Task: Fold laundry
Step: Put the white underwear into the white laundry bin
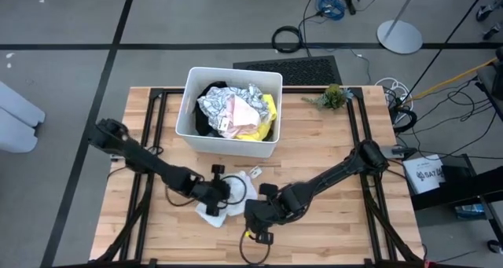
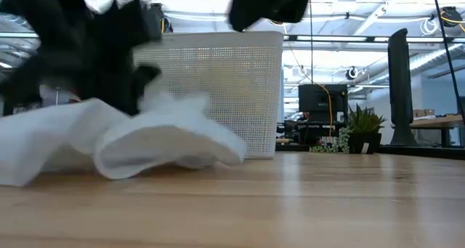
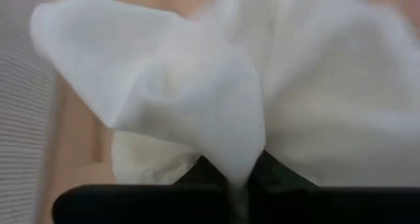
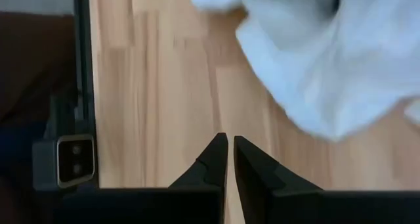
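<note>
A small white cloth (image 1: 218, 209) lies rumpled on the wooden table near its front, left of centre. It also shows in the low view (image 2: 167, 135). My left gripper (image 1: 228, 191) comes slanting down from the left and is shut on it (image 3: 239, 178). My right gripper (image 1: 251, 217) hovers just right of the cloth, shut on nothing, its fingers (image 4: 230, 152) over bare wood, with the cloth (image 4: 328, 66) beyond them. More laundry fills the white tub (image 1: 189, 103): a grey-white patterned piece (image 1: 224, 99), a yellow one (image 1: 267, 120) and a black one (image 1: 206, 122). My left gripper pinches a bunched-up fold of the white cloth (image 3: 230, 155) between its two fingers. It comes slanting down from the table's left. The pinched part stands up in a peak (image 2: 156, 106), while the rest of the cloth lies slack on the table (image 2: 43, 150).
The tub (image 2: 218, 81) stands at the table's far middle, close behind the cloth. A small green plant (image 1: 334, 95) sits at the far right. A small white tag (image 1: 255, 172) lies between tub and cloth. Black frame rails (image 1: 149, 142) run along both sides of the tabletop.
</note>
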`<control>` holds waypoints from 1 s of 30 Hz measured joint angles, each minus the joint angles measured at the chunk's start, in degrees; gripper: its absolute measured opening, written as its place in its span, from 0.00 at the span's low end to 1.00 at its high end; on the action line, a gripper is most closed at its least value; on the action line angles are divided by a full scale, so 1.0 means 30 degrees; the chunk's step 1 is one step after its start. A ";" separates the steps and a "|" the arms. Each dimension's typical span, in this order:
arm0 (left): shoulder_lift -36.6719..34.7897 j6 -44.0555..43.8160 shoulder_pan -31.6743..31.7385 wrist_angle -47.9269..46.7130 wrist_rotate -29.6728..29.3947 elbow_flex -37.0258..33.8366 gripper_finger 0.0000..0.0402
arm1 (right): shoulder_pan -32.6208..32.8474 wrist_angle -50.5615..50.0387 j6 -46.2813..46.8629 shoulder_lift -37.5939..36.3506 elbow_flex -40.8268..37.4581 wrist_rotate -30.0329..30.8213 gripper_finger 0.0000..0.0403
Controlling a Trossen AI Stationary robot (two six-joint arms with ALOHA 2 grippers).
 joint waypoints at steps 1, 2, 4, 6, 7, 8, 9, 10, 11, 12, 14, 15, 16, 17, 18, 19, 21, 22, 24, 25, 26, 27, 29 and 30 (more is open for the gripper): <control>-0.0680 -0.0257 -0.0289 -0.0211 -0.0469 0.0007 0.03 | 0.0127 -0.0366 0.0349 0.0000 0.0000 -0.0022 0.04; -0.1398 -0.0343 -0.0549 -0.0388 -0.0930 0.0022 0.03 | 0.0256 -0.0789 0.0682 0.0000 0.0000 -0.0025 0.04; -0.3064 -0.0340 -0.1042 -0.0428 -0.1585 0.0022 0.03 | 0.0505 -0.1493 0.1350 0.0000 0.0000 -0.0032 0.04; -0.5141 -0.0243 -0.1495 -0.0323 -0.2082 0.0033 0.03 | 0.0772 -0.2057 0.1879 0.0000 0.0000 -0.0037 0.04; -0.6175 -0.0057 -0.1657 -0.0311 -0.2342 0.0171 0.03 | 0.0919 -0.2283 0.2095 0.0000 0.0000 -0.0035 0.04; -0.7270 0.0210 -0.1783 -0.0304 -0.2490 0.0358 0.03 | 0.1037 -0.2441 0.2271 0.0000 0.0000 -0.0039 0.04; -0.8329 0.0523 -0.1880 -0.0314 -0.2803 0.0484 0.03 | 0.1157 -0.2492 0.2349 0.0000 0.0000 -0.0032 0.04; -0.9313 0.0801 -0.1951 -0.0361 -0.3161 0.0676 0.03 | 0.1273 -0.2536 0.2392 0.0000 0.0000 -0.0039 0.04; -1.0292 0.1141 -0.2010 -0.0340 -0.3615 0.0952 0.03 | 0.1384 -0.2585 0.2392 0.0000 0.0000 -0.0039 0.04; -1.1204 0.1458 -0.2015 -0.0271 -0.4181 0.1241 0.03 | 0.1454 -0.2580 0.2389 0.0000 0.0000 -0.0036 0.04; -1.2859 0.2374 -0.1836 -0.0239 -0.5585 0.1807 0.02 | 0.1517 -0.2579 0.2386 0.0000 0.0000 -0.0053 0.04; -1.3491 0.2996 -0.1589 -0.0228 -0.6284 0.2118 0.02 | 0.1520 -0.2579 0.2343 0.0000 0.0000 -0.0087 0.04; -1.4053 0.3705 -0.1245 -0.0209 -0.6825 0.2429 0.02 | 0.1500 -0.2576 0.2305 0.0000 0.0000 -0.0080 0.04; -1.4547 0.4403 -0.0814 -0.0202 -0.7049 0.2713 0.02 | 0.1481 -0.2573 0.2296 0.0000 0.0000 -0.0048 0.04; -1.4946 0.5042 -0.0305 -0.0231 -0.7142 0.2974 0.02 | 0.1428 -0.2586 0.2270 0.0000 0.0000 -0.0039 0.04; -1.5213 0.5565 0.0281 -0.0231 -0.7162 0.3219 0.02 | 0.1373 -0.2579 0.2216 0.0007 0.0000 -0.0032 0.04; -1.5555 0.6177 0.1610 -0.0488 -0.7160 0.3829 0.02 | 0.1178 -0.2551 0.1892 0.0007 0.0000 -0.0039 0.04; -1.5574 0.6326 0.2431 -0.0898 -0.7142 0.4186 0.02 | 0.1079 -0.2531 0.1699 0.0007 0.0000 -0.0045 0.04; -1.5520 0.6692 0.4151 -0.1796 -0.7130 0.4729 0.02 | 0.0828 -0.2463 0.1198 0.0006 0.0000 -0.0042 0.04; -1.5393 0.6764 0.5131 -0.2225 -0.7060 0.4913 0.02 | 0.0679 -0.2448 0.0978 0.0005 0.0000 -0.0032 0.04; -1.5241 0.6785 0.6143 -0.2550 -0.6792 0.5061 0.02 | 0.0544 -0.2422 0.0758 0.0004 0.0000 -0.0032 0.04; -1.5048 0.6812 0.7140 -0.2819 -0.6202 0.5112 0.02 | 0.0415 -0.2363 0.0567 0.0000 0.0000 -0.0029 0.04; -1.4524 0.6762 0.9195 -0.3144 -0.4183 0.5114 0.02 | 0.0136 -0.2146 0.0139 0.0007 0.0000 -0.0025 0.04; -1.4181 0.6678 1.0183 -0.3155 -0.2907 0.5114 0.02 | 0.0009 -0.1992 -0.0181 0.0000 0.0000 -0.0025 0.04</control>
